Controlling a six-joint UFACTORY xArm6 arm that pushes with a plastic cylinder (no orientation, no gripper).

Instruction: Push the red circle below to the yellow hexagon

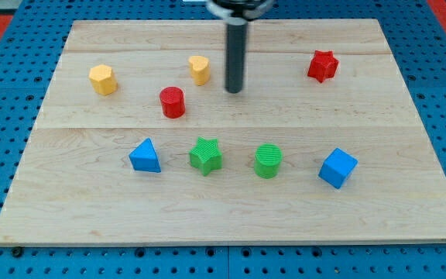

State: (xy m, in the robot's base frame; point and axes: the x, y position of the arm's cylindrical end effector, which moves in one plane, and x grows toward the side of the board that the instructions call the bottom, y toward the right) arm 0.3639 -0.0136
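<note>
The red circle (pixel 173 101) stands left of the board's middle. The yellow hexagon (pixel 103 79) lies up and to its left, apart from it. My tip (pixel 233 89) is down on the board to the right of the red circle and slightly above it, with a gap of about a block's width between them. The tip is also just right of the yellow heart (pixel 200 69). It touches no block.
A red star (pixel 323 66) sits at the upper right. A row runs across the lower half: blue triangle (pixel 145 156), green star (pixel 206 155), green circle (pixel 268 160), blue cube (pixel 337 167). The wooden board (pixel 409 194) lies on a blue pegboard.
</note>
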